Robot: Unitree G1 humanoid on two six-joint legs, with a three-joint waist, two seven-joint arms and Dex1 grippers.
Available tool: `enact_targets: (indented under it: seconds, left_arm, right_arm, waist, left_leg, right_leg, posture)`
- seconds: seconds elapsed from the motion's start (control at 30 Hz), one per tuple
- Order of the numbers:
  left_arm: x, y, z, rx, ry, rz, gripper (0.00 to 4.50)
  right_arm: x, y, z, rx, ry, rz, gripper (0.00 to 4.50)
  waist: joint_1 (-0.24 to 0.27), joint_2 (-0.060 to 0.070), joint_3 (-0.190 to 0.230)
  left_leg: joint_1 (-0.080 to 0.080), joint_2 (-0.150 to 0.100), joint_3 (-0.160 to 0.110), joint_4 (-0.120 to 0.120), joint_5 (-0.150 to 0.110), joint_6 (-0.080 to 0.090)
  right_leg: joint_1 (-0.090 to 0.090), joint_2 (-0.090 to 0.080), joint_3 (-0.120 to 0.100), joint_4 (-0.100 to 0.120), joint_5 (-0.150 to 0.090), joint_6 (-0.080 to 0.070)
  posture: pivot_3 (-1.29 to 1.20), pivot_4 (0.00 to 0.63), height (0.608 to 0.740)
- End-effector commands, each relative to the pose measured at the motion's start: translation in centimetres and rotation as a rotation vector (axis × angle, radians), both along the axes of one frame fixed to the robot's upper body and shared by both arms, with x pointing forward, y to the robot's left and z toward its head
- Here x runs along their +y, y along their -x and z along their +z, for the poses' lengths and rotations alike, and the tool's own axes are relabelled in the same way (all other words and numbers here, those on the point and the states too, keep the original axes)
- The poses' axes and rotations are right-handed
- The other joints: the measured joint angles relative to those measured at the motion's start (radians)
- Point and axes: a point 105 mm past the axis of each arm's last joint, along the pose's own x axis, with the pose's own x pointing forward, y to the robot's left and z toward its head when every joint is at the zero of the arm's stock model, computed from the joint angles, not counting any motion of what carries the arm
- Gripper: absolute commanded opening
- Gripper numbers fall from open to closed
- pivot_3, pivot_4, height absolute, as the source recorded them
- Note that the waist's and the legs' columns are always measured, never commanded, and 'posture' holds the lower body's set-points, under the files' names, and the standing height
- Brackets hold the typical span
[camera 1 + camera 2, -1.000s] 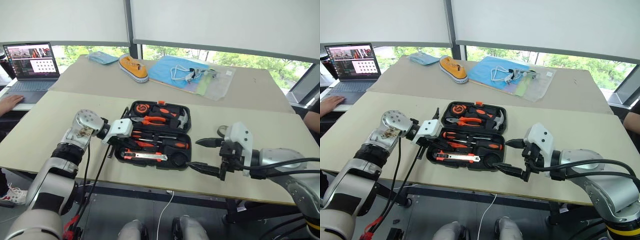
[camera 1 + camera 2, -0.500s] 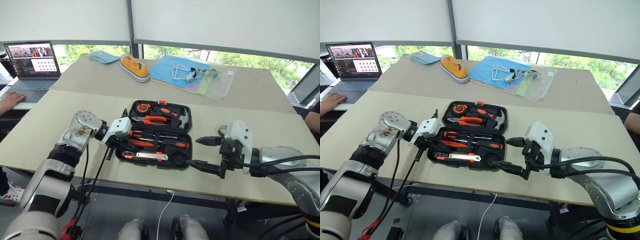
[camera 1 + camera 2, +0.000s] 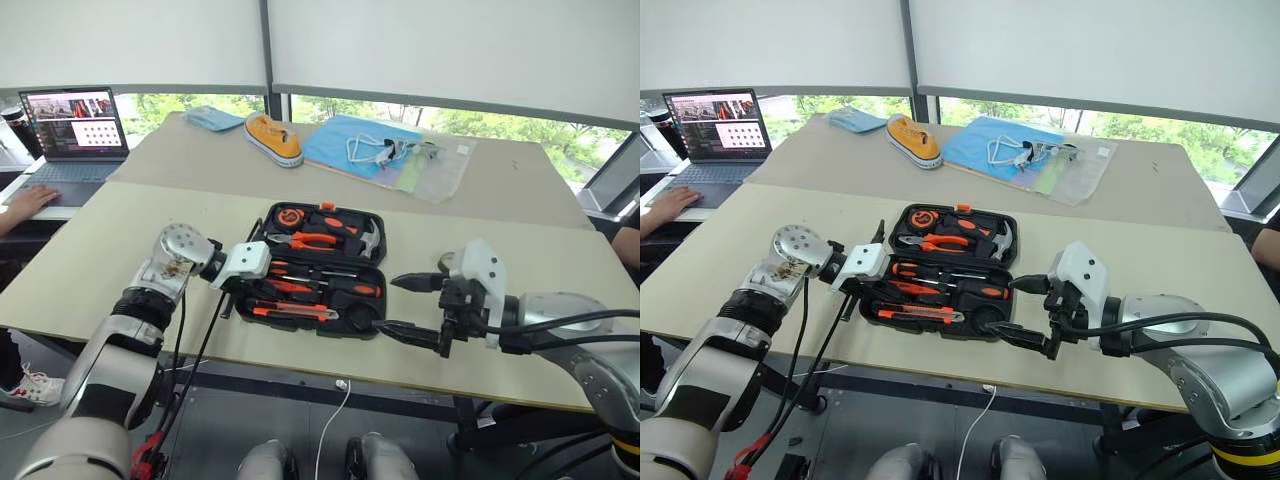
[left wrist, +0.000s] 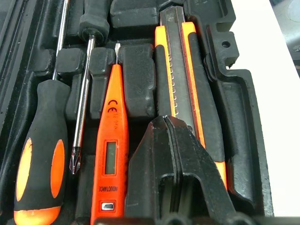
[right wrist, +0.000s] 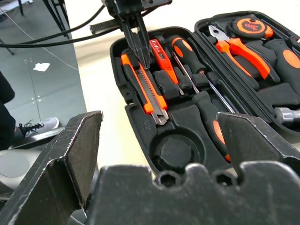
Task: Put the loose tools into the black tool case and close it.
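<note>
Two pale tables (image 3: 110,250) stand under bright windows with the blinds down, and far left a laptop (image 3: 72,125) glows with a person's hand (image 3: 28,203) resting beside its keyboard. Moving right, the left gripper (image 3: 878,287) reaches into the near-left corner of the black tool case (image 3: 908,217), its two black fingers (image 4: 178,159) pressed together with nothing between them, tips down between the small slim orange tester (image 4: 108,154) and the utility knife (image 4: 180,79). That case lies wide open and flat in the middle of the near table. In its near half the knife sits in the front recess, the slim orange tester beside it, then two long screwdrivers (image 4: 44,154) with orange-black handles lying in their slots. At the near-right corner of that half a round recess (image 5: 174,151) shows dark; whether a tape roll sits in it I cannot tell. The far half carries the pliers (image 5: 239,49), a round tape measure (image 5: 251,26) and a hammer (image 3: 364,238). Behind it, on the far table, a yellow shoe (image 3: 273,137) and a blue folder (image 3: 360,145). On the right, the right gripper (image 3: 1025,312) hovers just beside the case's right edge, fingers spread wide apart, holding nothing
</note>
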Motion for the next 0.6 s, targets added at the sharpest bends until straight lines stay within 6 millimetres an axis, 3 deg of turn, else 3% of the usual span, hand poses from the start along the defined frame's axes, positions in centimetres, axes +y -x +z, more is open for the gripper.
enact_targets:
  seconds: [0.03,0.1,0.2,0.3,0.4,0.5,0.6]
  left_arm:
    - [-0.3,0.8,1.1,0.074,0.076,0.01,0.53]
    - [-0.3,1.4,3.8,0.08,0.16,0.015,1.04]
    - [0.1,2.9,9.0,0.03,0.325,0.021,2.2]
    - [-0.3,3.5,11.5,-0.018,0.427,0.073,3.3]
    - [-0.9,4.1,11.8,-0.028,0.465,0.103,4.34]
    - [-1.5,5.0,11.0,-0.004,0.465,0.095,4.43]
    - [-2.0,5.6,10.7,-0.002,0.467,0.094,4.43]
  right_arm:
    - [-0.4,0.3,0.8,-0.032,0.011,-0.002,4.5]
    - [-1.2,0.2,0.7,-0.025,0.033,-0.018,4.5]
    - [-4.3,-0.6,1.0,-0.001,0.087,-0.094,4.5]
    - [-7.2,-2.1,1.0,-0.001,0.137,-0.181,4.5]
    - [-9.5,-4.5,0.6,-0.018,0.179,-0.268,4.5]
    - [-10.9,-7.9,-0.2,-0.033,0.233,-0.36,4.5]
    - [-11.1,-10.6,-1.9,0.006,0.273,-0.4,4.5]
  waist:
    - [-0.001,0.0,0.0]
    - [-0.002,-0.001,0.0]
    - [-0.005,-0.003,0.003]
    - [-0.004,-0.003,0.003]
    - [-0.004,-0.002,0.003]
    - [-0.013,-0.002,0.004]
    - [-0.022,-0.002,0.005]
  left_leg:
    - [-0.001,0.0,0.0,0.0,0.0,0.0]
    - [-0.004,0.0,0.0,0.0,0.0,0.0]
    - [-0.009,0.0,0.0,0.001,0.001,-0.001]
    - [-0.009,-0.001,0.0,0.002,0.001,-0.001]
    - [-0.002,-0.002,0.0,0.0,0.0,0.0]
    - [0.0,-0.003,0.001,0.0,0.0,0.0]
    - [-0.001,-0.003,0.001,0.0,0.001,-0.002]
  right_leg:
    - [-0.001,0.0,0.0,0.0,0.0,0.0]
    - [-0.003,0.001,0.0,0.0,0.0,0.0]
    - [-0.008,0.002,0.0,0.0,0.0,0.0]
    - [-0.008,0.001,-0.001,-0.001,0.0,0.0]
    - [0.0,0.001,0.0,-0.002,-0.003,0.005]
    - [0.0,0.001,0.002,-0.001,-0.002,0.006]
    - [-0.001,0.0,0.002,0.001,-0.002,0.006]
  posture:
    - [0.0,0.15,0.718]
    - [0.0,0.15,0.718]
    - [0.0,0.15,0.718]
    - [0.0,0.15,0.718]
    - [0.0,0.15,0.718]
    - [0.0,0.15,0.718]
    - [0.0,0.15,0.718]
